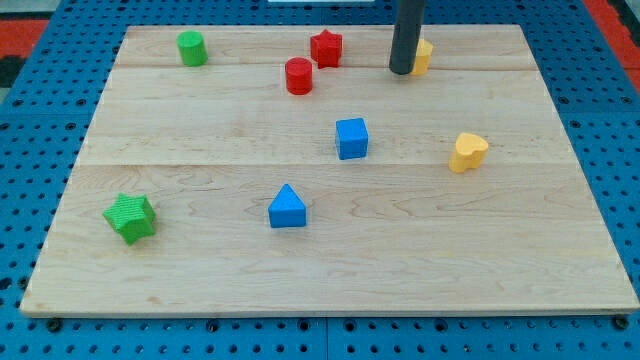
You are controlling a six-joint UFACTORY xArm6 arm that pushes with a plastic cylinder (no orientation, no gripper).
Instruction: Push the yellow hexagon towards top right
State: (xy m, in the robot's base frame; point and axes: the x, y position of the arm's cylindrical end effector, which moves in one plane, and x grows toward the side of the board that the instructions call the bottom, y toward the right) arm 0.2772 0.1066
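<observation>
Against the left flank of the yellow hexagon (pixel 424 55), my tip (pixel 402 71) stands touching, so a push would carry the block right and up; the rod has no jaws. Nearer, left and below, sit the red cylinder (pixel 298 76) and blue cube (pixel 351 138); the hexagon rests near the board's (pixel 560 250) top edge.

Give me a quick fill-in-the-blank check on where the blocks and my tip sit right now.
1. My tip touches the view's left side of the ______ hexagon.
2. The block nearest the blue cube toward the view's bottom left is the blue ______.
3. The red cylinder sits just below and left of the red ______.
4. The green star lies near the board's bottom ______ corner.

Missing words: yellow; triangle; star; left
</observation>
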